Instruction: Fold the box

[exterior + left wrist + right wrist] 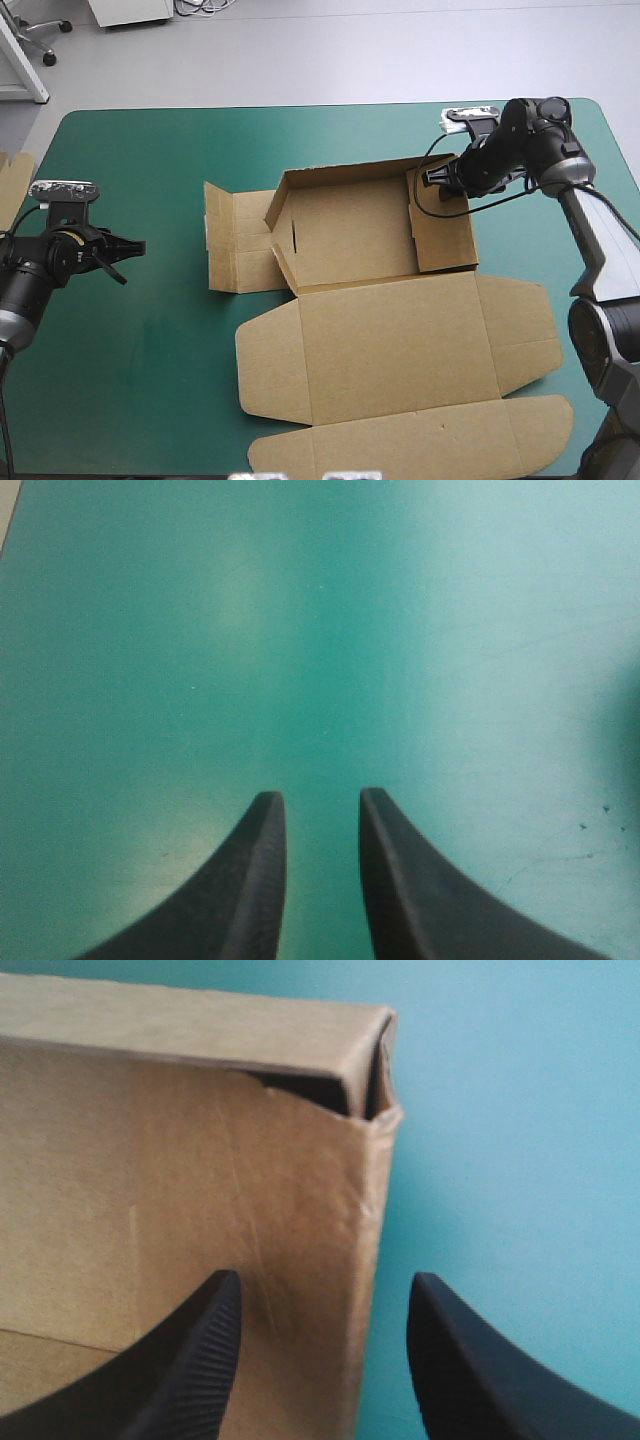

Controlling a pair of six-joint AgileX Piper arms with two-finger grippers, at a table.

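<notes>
Brown cut-board box (390, 310) lies mid-table as a half-raised tray, its lid flat toward the near edge, where the last flap meets the picture's border. From above, the right gripper (432, 180) at the tray's far right corner is hard to read. Its wrist camera shows the 2 black fingers (190, 1360) apart astride the right wall, clamping nothing. The left gripper (135, 262), slightly parted and empty, sits over bare teal-green table cover (150, 150), well left of the box. Spare brown board (12, 185) shows at the table's left edge.
</notes>
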